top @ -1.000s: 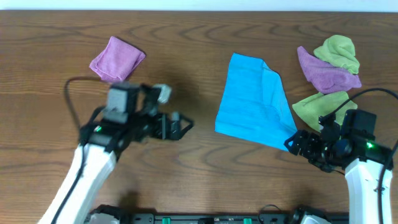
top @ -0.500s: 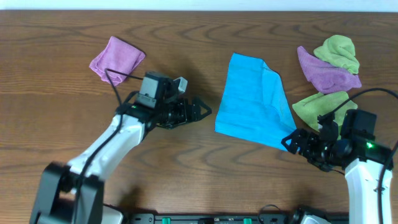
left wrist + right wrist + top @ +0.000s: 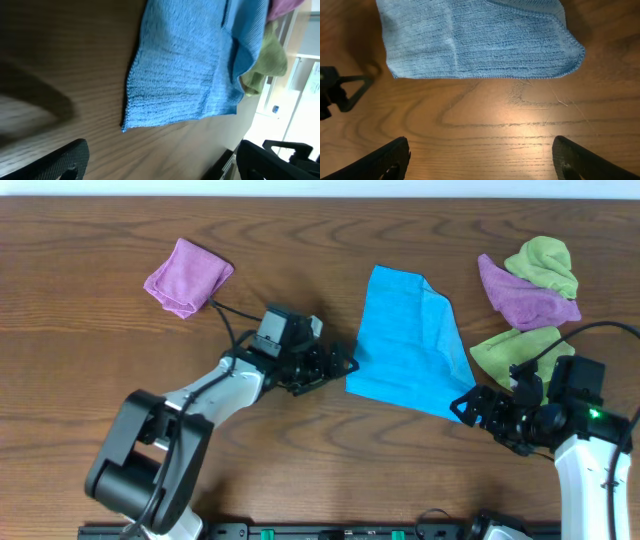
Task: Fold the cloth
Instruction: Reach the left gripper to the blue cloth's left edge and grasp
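The sky-blue cloth lies flat on the wooden table, right of centre, with a fold along its right side. It also shows in the left wrist view and in the right wrist view. My left gripper is open and empty, its tips just left of the cloth's near-left corner. My right gripper is open and empty at the cloth's near-right corner. In both wrist views only bare wood lies between the fingers.
A purple cloth lies at the far left. At the far right a purple cloth lies between two lime-green cloths. The table's near edge runs just behind both arms.
My left arm has come down and a little to the right, to the cloth's near-left corner. My right gripper has barely moved.
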Motion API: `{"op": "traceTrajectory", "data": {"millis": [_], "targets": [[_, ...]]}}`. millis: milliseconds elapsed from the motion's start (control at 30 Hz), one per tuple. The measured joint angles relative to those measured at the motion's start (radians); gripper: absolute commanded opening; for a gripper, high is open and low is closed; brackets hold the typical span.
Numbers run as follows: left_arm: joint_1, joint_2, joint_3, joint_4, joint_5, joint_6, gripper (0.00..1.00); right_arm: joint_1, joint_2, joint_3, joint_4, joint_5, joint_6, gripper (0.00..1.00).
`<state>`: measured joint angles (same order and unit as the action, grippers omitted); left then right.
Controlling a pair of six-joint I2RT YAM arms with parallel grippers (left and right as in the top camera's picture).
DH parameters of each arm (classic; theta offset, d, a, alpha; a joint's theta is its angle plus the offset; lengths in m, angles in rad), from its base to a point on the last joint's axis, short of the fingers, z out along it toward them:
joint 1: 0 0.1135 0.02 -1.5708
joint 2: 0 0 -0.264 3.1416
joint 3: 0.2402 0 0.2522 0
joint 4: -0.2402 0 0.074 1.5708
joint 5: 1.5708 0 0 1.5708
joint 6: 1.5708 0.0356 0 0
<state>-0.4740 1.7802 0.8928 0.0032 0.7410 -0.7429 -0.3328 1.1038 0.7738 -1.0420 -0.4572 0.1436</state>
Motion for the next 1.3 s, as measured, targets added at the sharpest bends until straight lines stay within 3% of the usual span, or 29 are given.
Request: {"op": "traceTrajectory", "data": {"millis": [467, 933, 1133, 1267, 1300], "targets": [[-0.047, 0.086, 0.003, 0.120, -0.005, -0.123, 0.95, 0.000, 0.000, 0.000, 0.000, 0.000, 0.000, 0.92], [-0.113, 0.101, 0.017, 0.174, -0.095, -0.148, 0.99, 0.000, 0.000, 0.000, 0.000, -0.001, 0.000, 0.93], [-0.118, 0.149, 0.034, 0.225, -0.103, -0.162, 0.64, 0.000, 0.000, 0.000, 0.000, -0.019, 0.000, 0.93], [-0.119, 0.168, 0.031, 0.226, -0.121, -0.165, 0.12, 0.000, 0.000, 0.000, 0.000, -0.025, 0.000, 0.93], [-0.119, 0.177, 0.031, 0.226, -0.120, -0.162, 0.06, 0.000, 0.000, 0.000, 0.000, -0.026, 0.000, 0.93]]}}
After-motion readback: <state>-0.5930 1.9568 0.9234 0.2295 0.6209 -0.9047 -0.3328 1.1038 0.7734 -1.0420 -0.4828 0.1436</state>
